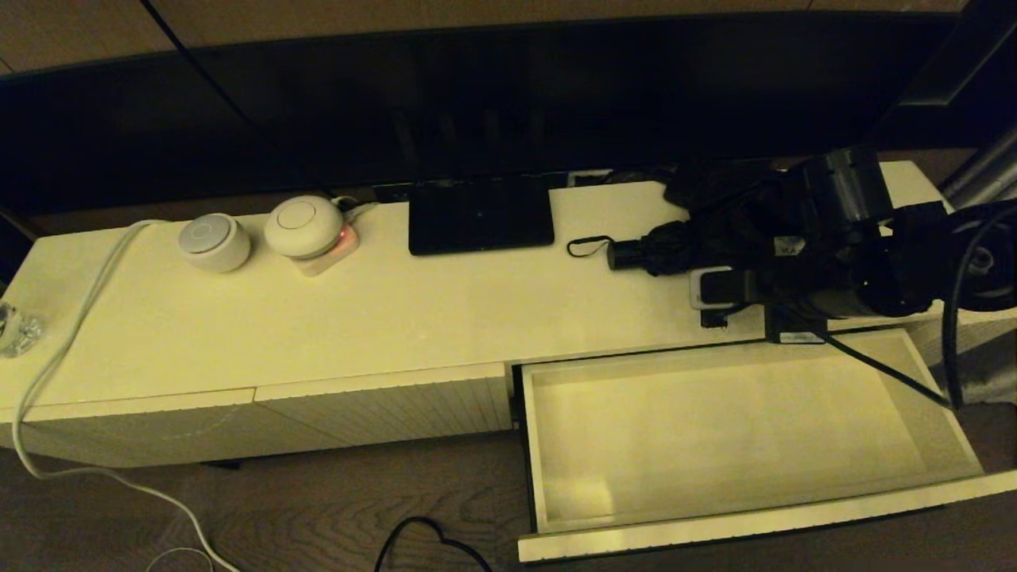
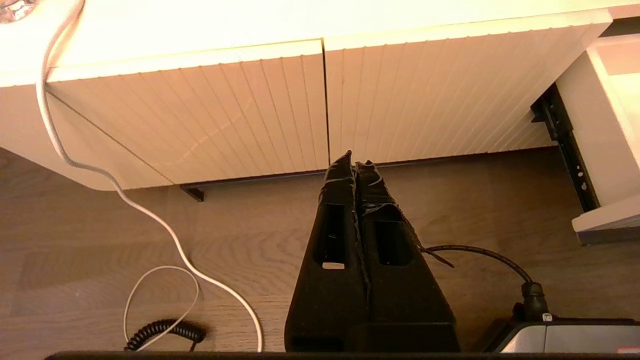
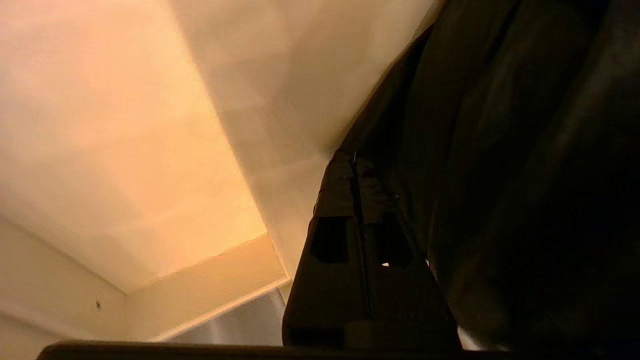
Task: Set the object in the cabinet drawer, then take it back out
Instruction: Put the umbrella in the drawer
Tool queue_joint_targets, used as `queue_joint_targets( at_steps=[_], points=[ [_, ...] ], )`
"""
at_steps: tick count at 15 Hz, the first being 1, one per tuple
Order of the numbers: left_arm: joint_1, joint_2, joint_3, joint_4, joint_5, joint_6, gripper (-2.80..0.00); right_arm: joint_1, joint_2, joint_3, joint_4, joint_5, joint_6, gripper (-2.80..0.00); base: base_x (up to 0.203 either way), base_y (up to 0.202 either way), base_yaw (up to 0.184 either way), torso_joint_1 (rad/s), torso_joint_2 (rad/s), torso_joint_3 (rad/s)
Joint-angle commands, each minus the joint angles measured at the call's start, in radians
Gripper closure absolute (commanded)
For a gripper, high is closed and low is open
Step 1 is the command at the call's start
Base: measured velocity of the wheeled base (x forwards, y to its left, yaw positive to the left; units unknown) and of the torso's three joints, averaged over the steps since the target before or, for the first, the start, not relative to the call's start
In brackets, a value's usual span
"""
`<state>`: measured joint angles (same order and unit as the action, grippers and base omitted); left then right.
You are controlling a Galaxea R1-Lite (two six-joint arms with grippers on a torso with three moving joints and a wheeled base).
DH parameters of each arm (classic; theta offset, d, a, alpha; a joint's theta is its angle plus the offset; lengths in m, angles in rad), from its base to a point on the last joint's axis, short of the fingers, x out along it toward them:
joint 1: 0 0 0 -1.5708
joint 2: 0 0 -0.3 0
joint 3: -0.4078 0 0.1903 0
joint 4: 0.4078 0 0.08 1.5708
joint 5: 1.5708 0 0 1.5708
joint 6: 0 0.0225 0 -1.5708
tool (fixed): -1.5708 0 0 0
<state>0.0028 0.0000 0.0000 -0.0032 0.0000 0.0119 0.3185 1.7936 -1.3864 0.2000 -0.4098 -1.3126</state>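
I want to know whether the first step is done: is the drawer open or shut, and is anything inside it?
Open and empty: the drawer is pulled out, its floor bare. The umbrella lies on the cabinet top.

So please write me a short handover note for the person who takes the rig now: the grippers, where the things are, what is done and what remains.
Right gripper: shut with nothing between the fingers, tips beside the bunched fabric of the black compact folding umbrella.
Left gripper: shut, parked low before the closed ribbed cabinet fronts, above the floor.
Umbrella: lying on the cream cabinet top, at its right end behind the drawer, handle and wrist loop pointing left.
Wide shallow cream-white drawer: pulled fully open, nothing inside.
Done: drawer is open.
Left: from this moment alone I cannot tell whether the umbrella has already been in the drawer. If not, grasp it, put it in, then take it back out.
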Motion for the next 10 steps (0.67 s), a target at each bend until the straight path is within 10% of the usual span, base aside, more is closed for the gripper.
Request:
queue_joint_targets(
  at_steps=[1,10],
  points=[
    [0.0,0.0,0.002,0.0,0.0,0.0,0.0,-0.003,0.05,-0.039,-0.005,0.008,0.018,0.0,0.0,0.0,0.0,0.0,0.0,0.0],
    [0.0,0.0,0.002,0.0,0.0,0.0,0.0,-0.012,0.126,-0.144,-0.107,0.031,0.017,0.0,0.0,0.0,0.0,0.0,0.0,0.0]
  ],
)
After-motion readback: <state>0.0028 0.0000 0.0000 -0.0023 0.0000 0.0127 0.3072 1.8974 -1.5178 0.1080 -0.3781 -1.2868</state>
